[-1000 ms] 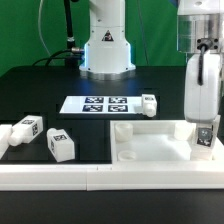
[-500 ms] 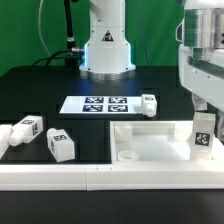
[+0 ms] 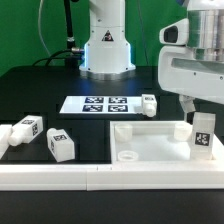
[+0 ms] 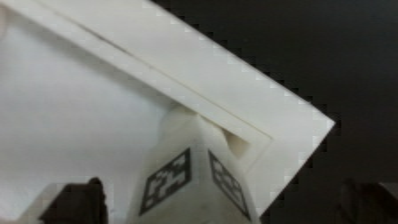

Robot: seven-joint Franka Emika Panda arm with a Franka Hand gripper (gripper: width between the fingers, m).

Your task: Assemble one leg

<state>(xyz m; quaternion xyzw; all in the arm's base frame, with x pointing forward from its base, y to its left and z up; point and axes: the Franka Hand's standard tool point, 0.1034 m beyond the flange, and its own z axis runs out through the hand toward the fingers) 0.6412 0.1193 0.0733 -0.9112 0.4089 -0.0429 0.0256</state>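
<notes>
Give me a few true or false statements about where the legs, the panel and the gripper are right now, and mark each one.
1. A leg stands upright at the corner of the square panel on the exterior view's right. True.
2. The gripper is clamped on that leg. False: it is above the leg, apart from it.
3. The marker board lies on the panel. False: it lies on the black table, behind the panel.
4. A leg sits beside the marker board's right end in the exterior view. True.
5. No legs lie at the exterior view's left. False: some lie there, such as this one.
</notes>
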